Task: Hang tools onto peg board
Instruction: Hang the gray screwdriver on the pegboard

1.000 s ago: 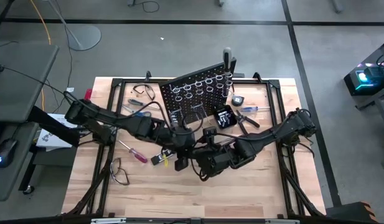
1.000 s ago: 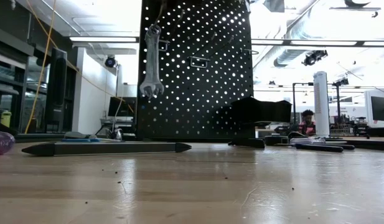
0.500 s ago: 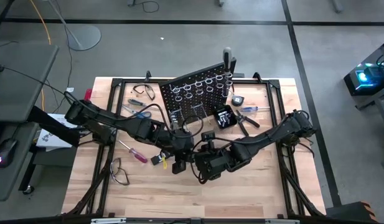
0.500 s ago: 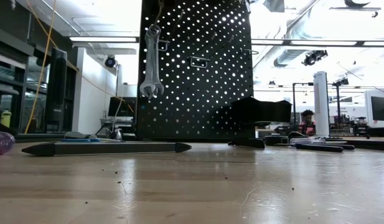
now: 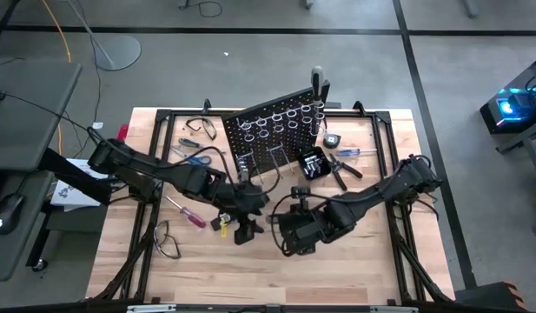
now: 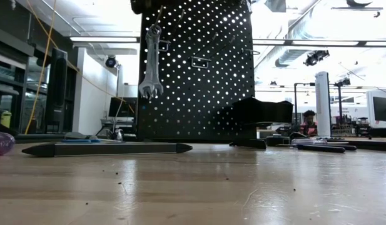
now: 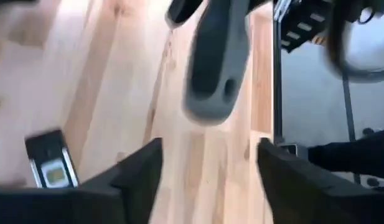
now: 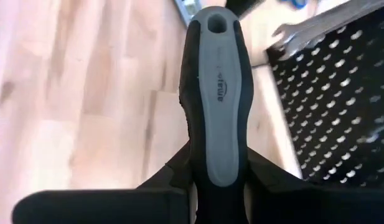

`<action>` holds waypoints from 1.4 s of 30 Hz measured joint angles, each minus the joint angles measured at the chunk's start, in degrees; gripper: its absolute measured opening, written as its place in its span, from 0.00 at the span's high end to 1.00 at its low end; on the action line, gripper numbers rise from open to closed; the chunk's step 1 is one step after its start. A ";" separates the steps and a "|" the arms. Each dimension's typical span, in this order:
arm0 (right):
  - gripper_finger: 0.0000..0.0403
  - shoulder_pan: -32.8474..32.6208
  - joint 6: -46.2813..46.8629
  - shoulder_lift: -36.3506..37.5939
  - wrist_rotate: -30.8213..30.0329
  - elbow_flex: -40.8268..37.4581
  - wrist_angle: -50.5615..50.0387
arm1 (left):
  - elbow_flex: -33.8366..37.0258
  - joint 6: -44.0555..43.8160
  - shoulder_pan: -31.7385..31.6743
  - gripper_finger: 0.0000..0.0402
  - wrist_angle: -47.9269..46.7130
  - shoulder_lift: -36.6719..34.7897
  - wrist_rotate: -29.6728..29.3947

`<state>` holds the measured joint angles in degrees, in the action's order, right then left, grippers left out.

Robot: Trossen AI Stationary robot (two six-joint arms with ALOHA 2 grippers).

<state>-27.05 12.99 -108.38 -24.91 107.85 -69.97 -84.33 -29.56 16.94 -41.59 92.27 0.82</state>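
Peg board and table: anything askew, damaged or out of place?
Nothing stands out. A wrench hangs straight on the peg board; the right end effector grips a grey-handled screwdriver; other tools lie loose on the table.

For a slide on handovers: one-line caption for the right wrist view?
Right gripper shut on a grey/black-handled screwdriver, with the peg board beside it.
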 joint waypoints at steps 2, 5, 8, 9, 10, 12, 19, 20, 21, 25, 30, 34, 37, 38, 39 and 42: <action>0.86 -0.60 0.54 0.12 1.25 -0.01 -3.42 | 0.13 -0.76 0.62 0.33 -4.07 -0.73 -0.02; 0.86 -1.71 1.86 0.45 4.08 0.00 -4.75 | 0.07 -2.37 2.48 0.30 -7.01 -1.35 -0.47; 0.86 -2.56 2.83 0.98 7.95 -0.01 -7.54 | 0.09 -5.34 5.38 0.31 -8.29 -2.14 -2.11; 0.86 -2.77 3.35 1.24 8.97 0.00 -8.71 | 0.10 -6.60 6.88 0.31 -8.48 -2.57 -3.58; 0.86 -3.14 4.27 1.71 9.27 -0.02 -10.00 | 0.09 -7.82 8.75 0.32 -8.47 -3.20 -5.63; 0.86 -3.50 5.95 2.82 9.42 -0.02 -11.32 | 0.09 -10.85 12.71 0.33 -8.11 -4.16 -11.06; 0.86 -0.20 16.12 13.58 8.75 -12.79 6.30 | 0.11 -26.52 25.70 0.35 -8.85 -5.55 -30.93; 0.86 0.94 17.64 15.63 8.25 -15.63 10.94 | 0.11 -28.60 26.74 0.35 -8.95 -5.51 -32.78; 0.86 2.11 19.10 17.69 7.21 -18.22 16.19 | 0.13 -30.53 27.50 0.35 -9.19 -5.49 -34.38; 0.86 8.09 17.26 25.31 -1.07 -24.18 38.30 | 0.13 -35.32 28.62 0.35 -9.19 -5.49 -40.34; 0.86 15.85 4.14 31.00 -3.85 -24.61 65.71 | 0.13 -35.16 27.21 0.35 -7.73 -5.75 -42.80; 0.86 20.56 -2.84 31.69 -4.77 -24.63 81.18 | 0.13 -33.79 25.62 0.35 -7.64 -5.75 -44.38; 0.86 23.79 -5.40 30.44 -6.37 -24.63 89.64 | 0.13 -33.32 24.58 0.35 -7.33 -5.75 -46.37; 0.86 24.76 -6.38 29.81 -6.90 -24.67 92.34 | 0.13 -33.27 24.26 0.35 -7.09 -5.75 -46.95; 0.86 25.61 -7.48 29.15 -7.24 -24.68 95.12 | 0.13 -33.05 24.01 0.35 -6.81 -5.75 -47.75; 0.86 27.79 -10.68 27.43 -8.36 -24.70 102.84 | 0.13 -31.11 23.47 0.35 -5.41 -5.75 -49.25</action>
<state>0.75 2.31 -80.95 -33.27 83.15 32.86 -84.20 -60.67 40.41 -47.00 86.52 -48.43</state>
